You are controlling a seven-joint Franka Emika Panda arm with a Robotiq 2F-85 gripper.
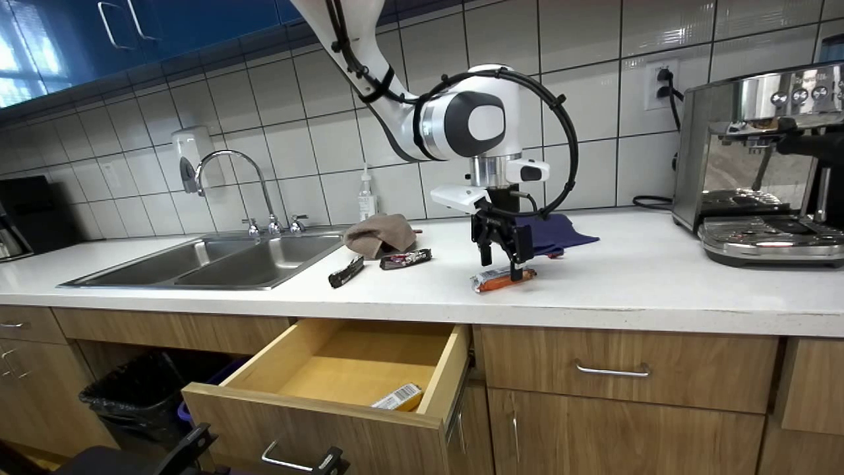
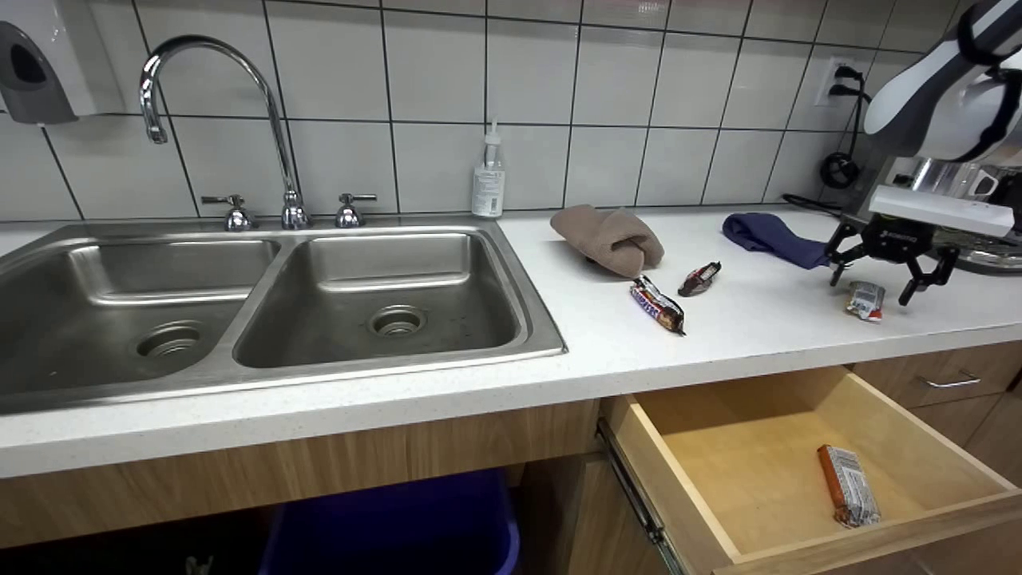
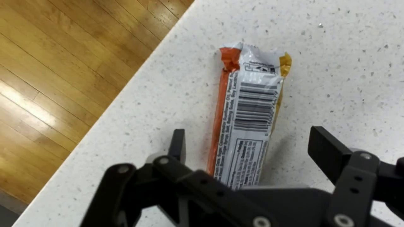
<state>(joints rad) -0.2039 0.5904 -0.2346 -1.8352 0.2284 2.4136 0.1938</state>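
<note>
Orange-and-silver snack bar [image 3: 246, 123] on the pale counter [image 1: 646, 284], toward its near edge, under the one arm [image 1: 461, 125]. Notes, left to right.

At left: double sink [image 2: 540, 323]. Right of it, a black-wrapped bar [image 1: 346, 271], then a dark-wrapped bar [image 1: 405, 258]; brown cloth [image 1: 380, 235] crumpled on their far side. Lower and nearer me, pulled-out drawer [image 1: 356, 439]; inside, toward its near right, a second orange-and-silver bar [image 1: 399, 398].

Right of these: gripper [image 1: 502, 267] pointing down, snack bar directly below and between its fingers. Fingers spread wide apart, nothing clamped. One stands off the bar's near-right side, its mate off the far-left, a gap showing at each; bar roughly midway, to my eye. Long axis skewed to the counter's front edge: left end nearer me, right end farther. Finger span thus crosses the short width, close to square. Whether the tips meet the counter, can't tell.

Far side of the gripper: navy cloth [image 1: 554, 232]. Rightmost: coffee machine [image 1: 758, 165].
</note>
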